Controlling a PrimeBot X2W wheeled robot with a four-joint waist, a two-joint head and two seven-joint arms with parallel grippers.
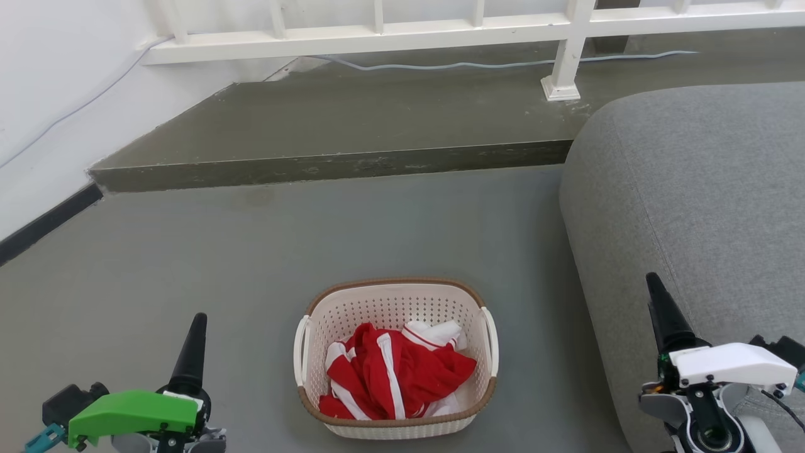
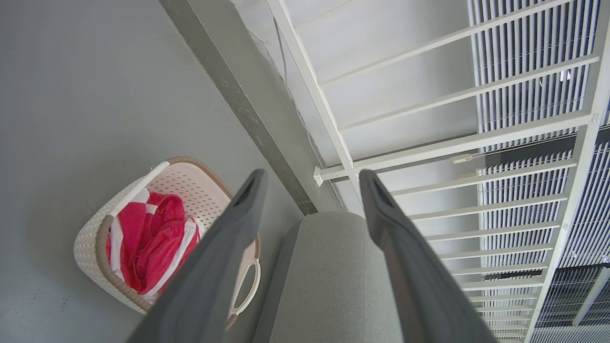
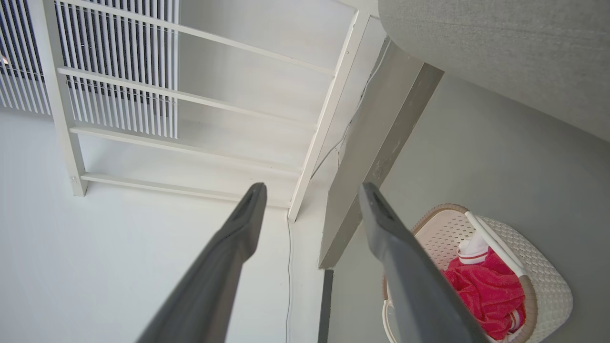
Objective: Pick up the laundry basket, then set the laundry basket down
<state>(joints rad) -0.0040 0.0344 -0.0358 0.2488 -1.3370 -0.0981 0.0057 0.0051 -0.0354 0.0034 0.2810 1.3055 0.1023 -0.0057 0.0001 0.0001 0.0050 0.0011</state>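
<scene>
Nearest the robot in the head view, the left claw (image 1: 199, 324), under a green housing, sits at the lower left. The right claw (image 1: 653, 284), under a white housing, sits at the lower right in front of the sofa's side. Both point away from the robot. Each wrist view shows that claw's two dark fingers (image 2: 224, 247) (image 3: 405, 267) spread apart with nothing between them, so both claws are released and touch nothing. Between the two claws, and clear of each, the laundry basket (image 1: 383, 308) stands upright on the grey floor (image 1: 251, 251). It is cream-white and perforated, with a brown woven-look rim (image 1: 396, 280) and a white handle (image 1: 302, 349) on each short side. A crumpled red garment with white stripes (image 1: 402, 371) lies inside it, heaped toward the near end, so the far inner wall is bare. In the left wrist view the basket appears to the left of the fingers, and in the right wrist view it appears to the lower right. Beside the basket on the robot's right, with a strip of floor between them, is the rounded end of a grey upholstered sofa (image 1: 692, 189). Beyond the basket the floor runs to a low dark step (image 1: 327, 167) that carries a raised platform (image 1: 352, 113). A pale cable (image 1: 503, 64) trails along the back of the platform, below a white railing (image 1: 377, 38) whose post foot (image 1: 560, 88) rests on the platform. To the left, a white wall (image 1: 50, 75) meets the floor along a black skirting strip (image 1: 44, 220).
</scene>
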